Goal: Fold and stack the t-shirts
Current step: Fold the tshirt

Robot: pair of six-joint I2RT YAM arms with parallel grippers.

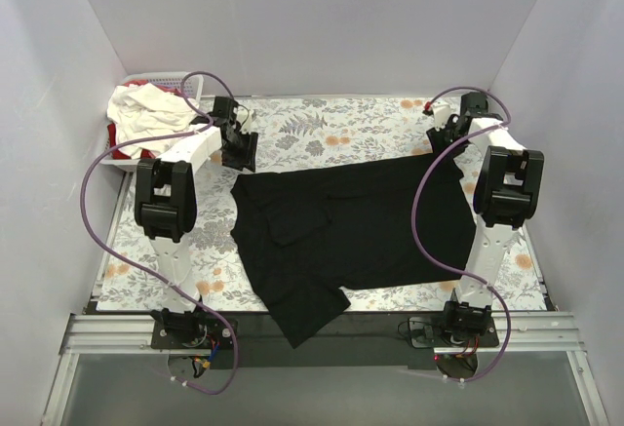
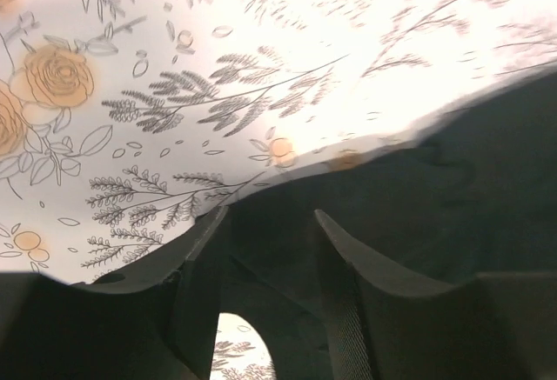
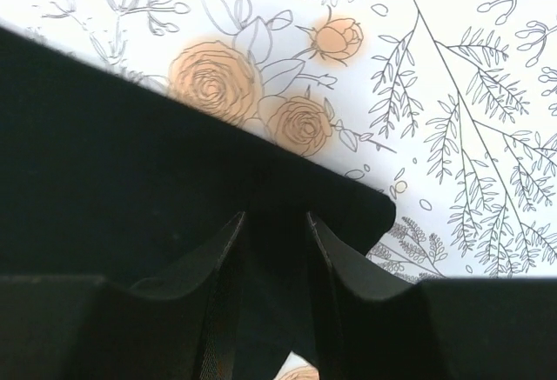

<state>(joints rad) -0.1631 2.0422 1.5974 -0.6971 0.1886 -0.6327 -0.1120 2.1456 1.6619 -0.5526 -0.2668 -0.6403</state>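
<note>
A plain black t-shirt [image 1: 361, 221] lies spread across the flowered table cover, its near left part hanging over the front edge. My left gripper [image 1: 241, 161] is at the shirt's far left corner. In the left wrist view this gripper [image 2: 265, 215] has its jaws open above the black fabric [image 2: 452, 171]. My right gripper [image 1: 441, 143] is at the far right corner. In the right wrist view its jaws are apart over the shirt near its edge [image 3: 104, 154]. White shirts [image 1: 156, 104] and a red one [image 1: 112, 135] lie heaped at the back left.
A white slotted basket [image 1: 185, 80] stands at the back left corner under the heap of shirts. The flowered cover [image 1: 322, 129] shows bare behind the black shirt. White walls close in the back and both sides.
</note>
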